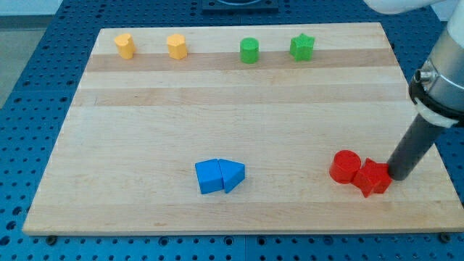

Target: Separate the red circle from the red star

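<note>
My tip (400,176), a bare dark rod end that grips nothing, sits just at the right edge of the small red plastic star block (373,177), which touches the small red plastic circle block (346,166) near the pale wooden board's (217,116) bottom right. Both look light, rigid and ready to slide, so I judge a push into the seam between them would part them without dragging both along.

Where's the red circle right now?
The red circle sits near the view's bottom right of the board, touching the red star on its right; my tip is just beyond the star.
</note>
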Motion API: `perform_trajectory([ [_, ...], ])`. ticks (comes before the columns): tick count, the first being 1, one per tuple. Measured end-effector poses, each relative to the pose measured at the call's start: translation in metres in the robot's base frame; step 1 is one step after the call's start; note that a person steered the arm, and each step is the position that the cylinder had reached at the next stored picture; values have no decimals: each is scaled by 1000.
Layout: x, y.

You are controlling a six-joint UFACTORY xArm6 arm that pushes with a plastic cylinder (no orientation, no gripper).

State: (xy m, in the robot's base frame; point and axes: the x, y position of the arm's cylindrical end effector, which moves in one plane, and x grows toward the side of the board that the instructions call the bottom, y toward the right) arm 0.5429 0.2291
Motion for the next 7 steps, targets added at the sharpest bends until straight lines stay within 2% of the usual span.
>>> perform_trajectory([
  [1,-8,-14],
  [3,-8,-86],
  [4,-6,-95],
  [5,21,-117],
  [7,28,-109],
])
